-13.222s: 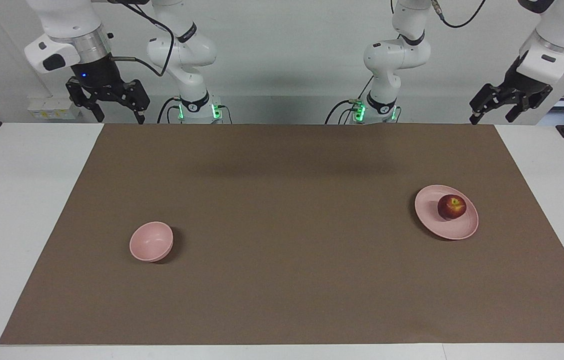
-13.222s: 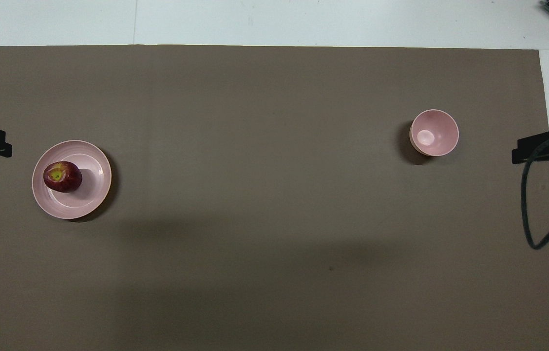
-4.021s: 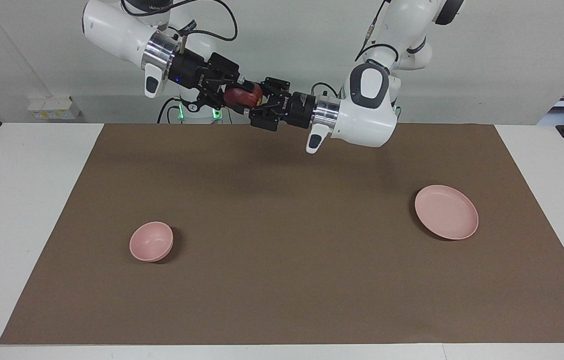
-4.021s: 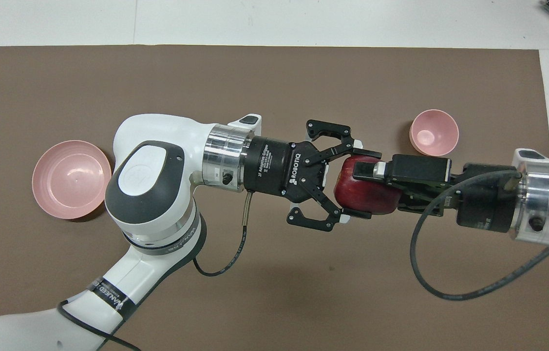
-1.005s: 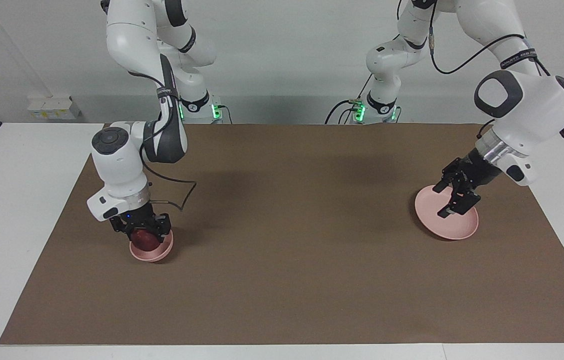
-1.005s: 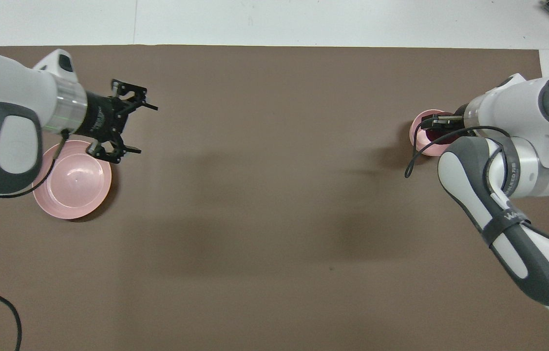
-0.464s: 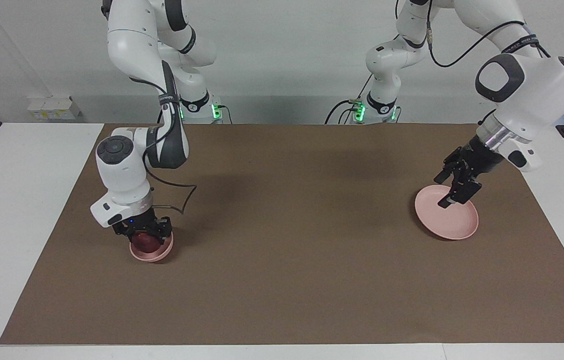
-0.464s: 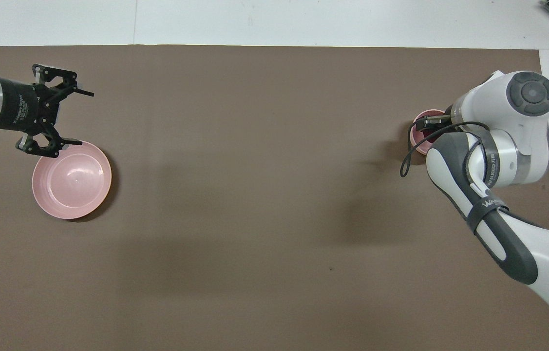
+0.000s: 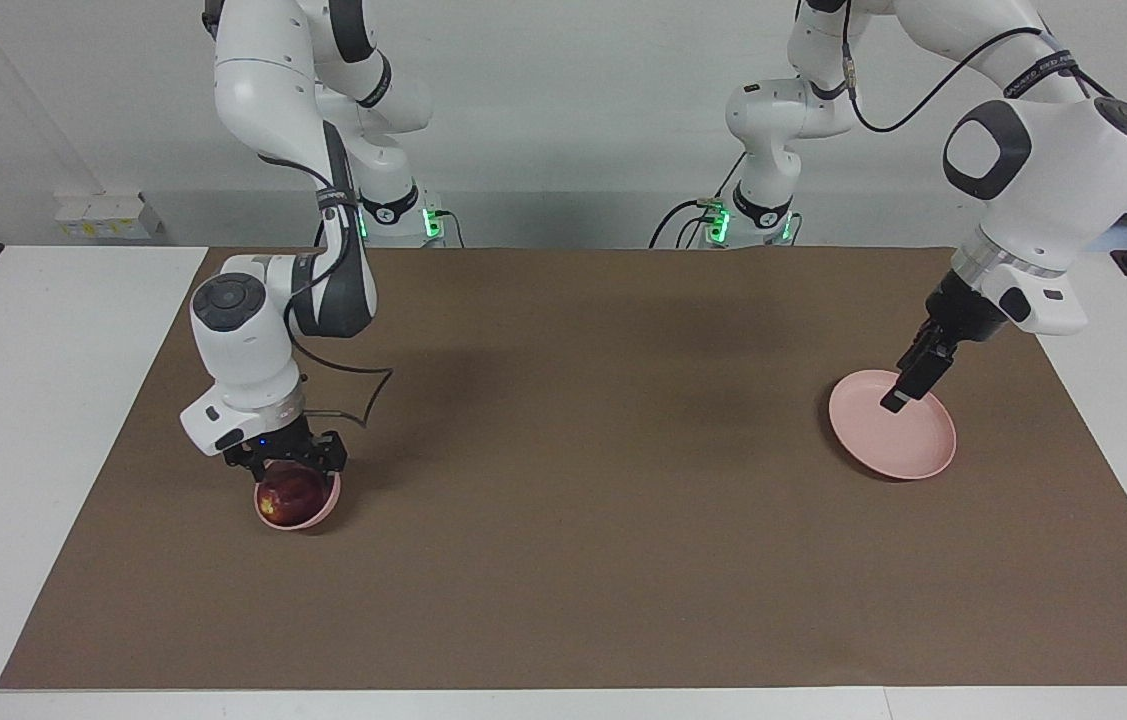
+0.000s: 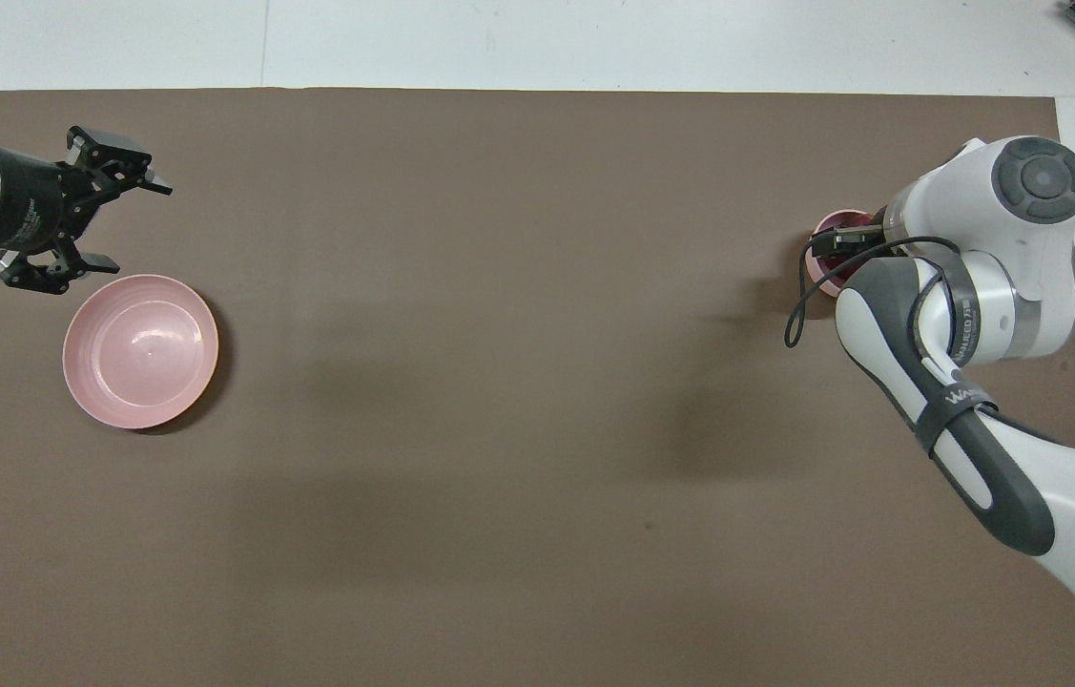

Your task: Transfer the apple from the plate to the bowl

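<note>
**Facing view.** Showing the apple (image 9: 291,495) sitting down inside the bowl (image 9: 318,512), its top rising a little above the bowl's rim. Showing the right gripper (image 9: 288,468) hanging directly over the bowl, jaws standing wide at either side of the apple's top and seemingly no longer pinching it. Showing the plate (image 9: 908,445) lying bare on the brown surface (image 9: 573,450), well apart from the bowl, toward the left arm's end. Showing the left gripper (image 9: 898,398) waiting well apart from the bowl, over the plate's edge, seen edge-on and carrying nothing.

**Overhead view.** Hiding most of the bowl (image 10: 816,265) under the right arm, leaving only a strip of pink rim; apple not discernible here. Catching just the black tip of the right gripper (image 10: 847,239) over the bowl. Showing the left gripper (image 10: 132,224) with jaws spread wide and empty, well apart from the bowl, beside the plate (image 10: 141,351).

**Step in hand, judged.** Letting go and withdrawing; task looking all but finished. Calling for a straight upward lift with the jaws kept wide, clearing the apple before any sideways travel. Avoiding contact with the rim, the bowl being small and likely to tip or slide.
</note>
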